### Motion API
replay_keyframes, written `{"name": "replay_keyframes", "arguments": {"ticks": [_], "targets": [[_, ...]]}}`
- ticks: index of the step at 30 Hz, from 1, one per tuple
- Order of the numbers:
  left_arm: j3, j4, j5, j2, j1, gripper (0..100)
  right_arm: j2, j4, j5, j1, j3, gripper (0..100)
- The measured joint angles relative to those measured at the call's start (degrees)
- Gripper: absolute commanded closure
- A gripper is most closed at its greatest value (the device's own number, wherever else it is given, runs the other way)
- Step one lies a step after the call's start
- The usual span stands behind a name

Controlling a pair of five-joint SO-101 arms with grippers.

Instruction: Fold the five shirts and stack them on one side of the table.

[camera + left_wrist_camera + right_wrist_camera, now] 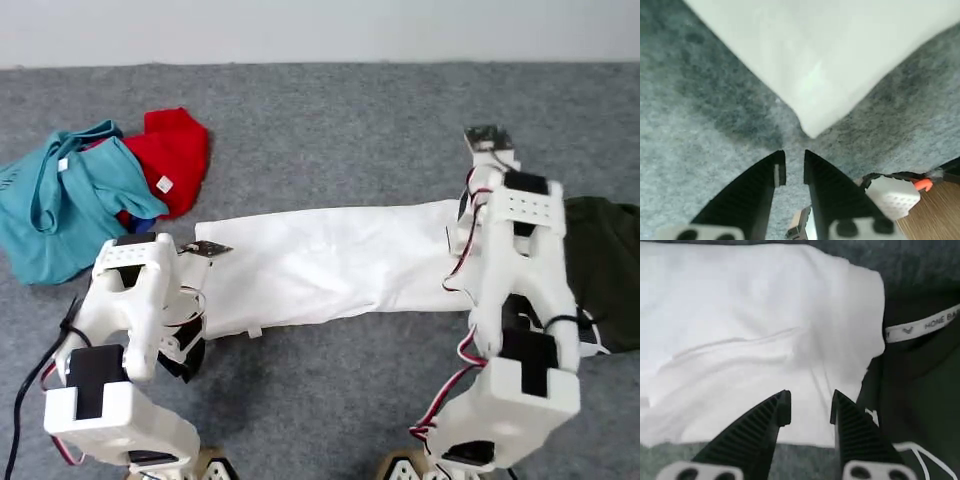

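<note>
At the middle of the table, your white shirt lies folded into a long strip, so I'd call it half done. Beyond one end of it the teal shirt and red shirt sit heaped and unfolded. A dark shirt touches the other end. The left gripper is just off a white corner and the right gripper is over the dark-side end, both empty with jaws parted.
</note>
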Motion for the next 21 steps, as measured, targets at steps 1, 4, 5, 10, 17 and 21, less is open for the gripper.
{"name": "replay_keyframes", "arguments": {"ticks": [1, 4, 5, 10, 17, 21], "targets": [[0.0, 0.0, 0.0, 0.0, 0.0, 92, -0.6, 1.6, 0.5, 0.0, -0.4, 85.0], [0.0, 0.0, 0.0, 0.0, 0.0, 92, -1.8, 5.5, 1.8, 0.0, -0.7, 85.1], [0.0, 0.0, 0.0, 0.0, 0.0, 92, -1.8, 6.7, 1.9, 0.0, -0.7, 85.1], [0.0, 0.0, 0.0, 0.0, 0.0, 92, -1.8, 11.2, 2.0, -3.3, -0.7, 85.1], [0.0, -0.5, 0.0, 0.0, 0.0, 92, -1.9, 9.4, 2.1, -14.4, 0.8, 85.1], [1.1, -1.2, 0.0, 0.0, 0.0, 92, -1.8, 9.1, 1.4, -16.1, 0.9, 85.1]]}}
